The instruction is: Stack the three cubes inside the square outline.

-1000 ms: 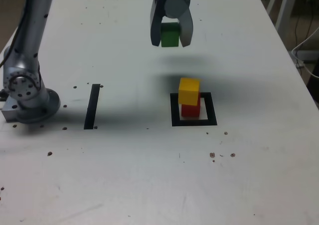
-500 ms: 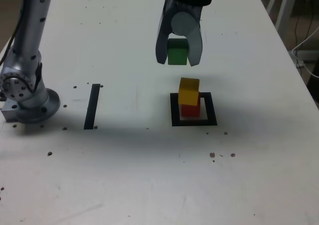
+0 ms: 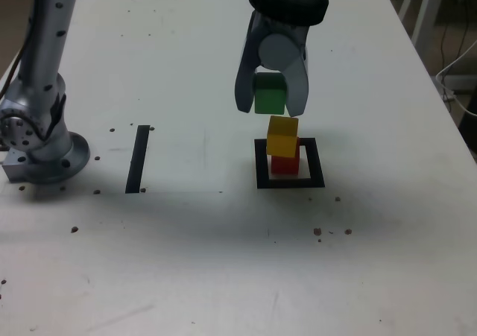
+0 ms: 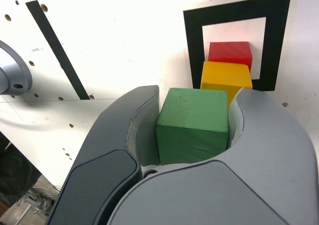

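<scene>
Two cubes stacked in outline [image 3: 290, 181], green cube [image 3: 269, 98] in end effector [image 3: 272, 106], tape strip [image 3: 138, 158] apart.

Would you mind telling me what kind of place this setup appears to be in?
Probably a robotics lab bench: a white table marked with a black tape square outline, a bolted-down arm whose gripper holds a green cube, and loose cables beside the table.

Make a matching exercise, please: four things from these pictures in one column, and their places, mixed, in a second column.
Things:
1. green cube
2. yellow cube
3. red cube
4. black tape strip

Places:
A. lowest in the stack, inside the square outline
B. held in the hand
C. on the table, at the exterior view's left
D. on top of the red cube

Pairs: 1-B, 2-D, 3-A, 4-C
</scene>
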You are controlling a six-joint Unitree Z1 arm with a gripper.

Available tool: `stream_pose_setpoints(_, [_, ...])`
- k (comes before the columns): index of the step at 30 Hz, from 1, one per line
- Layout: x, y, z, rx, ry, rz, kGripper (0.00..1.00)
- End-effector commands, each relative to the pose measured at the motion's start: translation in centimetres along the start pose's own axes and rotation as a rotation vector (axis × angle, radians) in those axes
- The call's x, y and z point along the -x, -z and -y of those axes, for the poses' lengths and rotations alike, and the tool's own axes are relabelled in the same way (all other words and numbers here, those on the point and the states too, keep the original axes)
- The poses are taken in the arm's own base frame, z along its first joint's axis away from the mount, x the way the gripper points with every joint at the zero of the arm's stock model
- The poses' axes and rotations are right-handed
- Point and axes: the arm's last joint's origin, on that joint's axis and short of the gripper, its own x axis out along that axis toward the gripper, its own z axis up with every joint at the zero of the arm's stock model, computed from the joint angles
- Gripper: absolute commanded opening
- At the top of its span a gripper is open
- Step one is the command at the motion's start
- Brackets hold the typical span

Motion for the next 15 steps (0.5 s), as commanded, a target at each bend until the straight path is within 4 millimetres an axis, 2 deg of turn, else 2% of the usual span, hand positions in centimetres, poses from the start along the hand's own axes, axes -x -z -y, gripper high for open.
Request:
stream_pose_setpoints(1, [-0.1,-0.1,0.2,-0.002,0.005,-0.021,0.33])
stream_pose_setpoints(15, [-1.0,-1.6,0.6,-0.011,0.007,-0.031,0.33])
